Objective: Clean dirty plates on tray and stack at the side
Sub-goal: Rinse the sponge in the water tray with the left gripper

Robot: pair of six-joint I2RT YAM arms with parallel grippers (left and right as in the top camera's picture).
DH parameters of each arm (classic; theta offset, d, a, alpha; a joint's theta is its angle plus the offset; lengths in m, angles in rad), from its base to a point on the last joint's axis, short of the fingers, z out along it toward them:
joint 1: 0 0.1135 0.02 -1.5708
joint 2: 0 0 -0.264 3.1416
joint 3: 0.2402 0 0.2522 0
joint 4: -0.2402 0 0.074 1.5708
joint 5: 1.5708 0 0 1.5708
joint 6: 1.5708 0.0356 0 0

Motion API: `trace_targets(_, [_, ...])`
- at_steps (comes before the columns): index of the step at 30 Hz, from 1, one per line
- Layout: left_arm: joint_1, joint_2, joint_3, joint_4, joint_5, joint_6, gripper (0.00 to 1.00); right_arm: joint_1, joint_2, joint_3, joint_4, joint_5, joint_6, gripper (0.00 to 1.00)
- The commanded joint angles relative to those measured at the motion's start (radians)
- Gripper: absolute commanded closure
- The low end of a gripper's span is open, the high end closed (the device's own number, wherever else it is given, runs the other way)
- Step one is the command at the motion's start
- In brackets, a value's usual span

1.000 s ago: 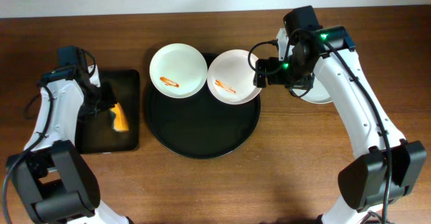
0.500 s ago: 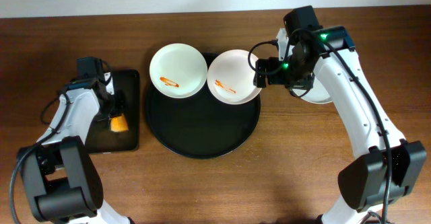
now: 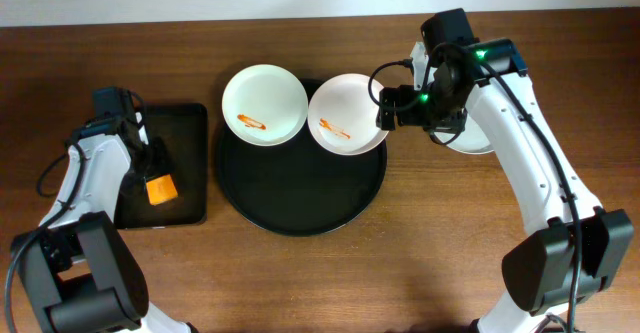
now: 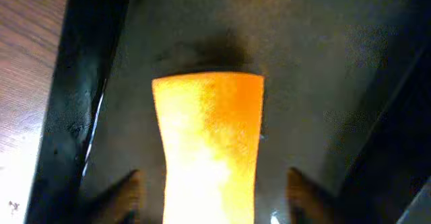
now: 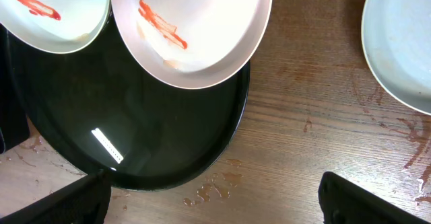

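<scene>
Change: left tool (image 4: 214,196) has let go the sponge (image 3: 160,189), jaws now apart beside it, on small tray (image 3: 190,123) by table (image 3: 300,283) left edge | right tool (image 5: 217,198) open, empty | two smeared dirty plates (image 3: 264,104) wait on round tray (image 3: 300,198), mid-table | re-grip likely needed before wiping.

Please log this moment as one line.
left fingers: open around sponge in small tray | right fingers: open over round tray rim | two smeared plates on it | third plate on table
</scene>
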Motion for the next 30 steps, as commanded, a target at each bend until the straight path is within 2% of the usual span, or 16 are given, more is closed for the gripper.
trace_targets(1, [0.002, -0.015, -0.066, 0.084, 0.021, -0.018, 0.29, -0.009, -0.006, 0.008, 0.002, 0.008, -0.007, 0.01])
trace_targets(3, [0.002, -0.015, -0.163, 0.222, 0.022, -0.018, 0.29, -0.009, -0.006, 0.008, 0.002, 0.008, -0.007, 0.01])
trace_targets(5, [0.002, -0.015, -0.219, 0.286, 0.029, -0.018, 0.29, -0.01, -0.006, 0.008, 0.002, 0.008, -0.007, 0.01])
trace_targets(6, [0.002, -0.015, -0.236, 0.309, 0.029, -0.018, 0.34, -0.009, -0.006, 0.008, 0.002, 0.008, -0.007, 0.01])
trace_targets(7, [0.002, -0.015, -0.242, 0.318, 0.029, -0.018, 0.45, -0.009, -0.006, 0.008, 0.002, 0.008, -0.007, 0.01])
trace_targets(8, [0.002, -0.016, -0.239, 0.33, 0.029, -0.018, 0.8, -0.009, -0.006, 0.008, 0.002, 0.008, -0.007, 0.01])
trace_targets(9, [0.002, -0.018, -0.232, 0.331, 0.029, -0.018, 1.0, -0.01, -0.006, 0.008, 0.002, 0.008, -0.007, 0.01])
trace_targets(16, [0.002, -0.2, -0.093, 0.15, 0.027, -0.002, 1.0, -0.009, -0.006, 0.008, 0.002, 0.008, -0.007, 0.01])
trace_targets(22, [0.001, -0.201, -0.107, 0.077, 0.025, 0.012, 1.0, -0.009, -0.006, 0.008, 0.002, 0.008, -0.007, 0.01])
trace_targets(26, [0.001, -0.196, -0.213, 0.125, 0.024, 0.012, 0.99, -0.01, -0.006, 0.008, 0.002, 0.008, -0.007, 0.01])
trace_targets(27, [0.001, -0.191, -0.228, 0.134, 0.024, 0.012, 0.98, -0.009, -0.006, 0.008, 0.002, 0.008, -0.007, 0.01])
trace_targets(28, [0.001, -0.182, -0.24, 0.144, 0.023, 0.012, 0.91, -0.009, -0.006, 0.008, 0.002, 0.008, -0.007, 0.01])
trace_targets(30, [0.001, -0.164, -0.254, 0.165, 0.021, 0.012, 0.9, -0.009, -0.006, 0.008, 0.002, 0.008, -0.007, 0.01])
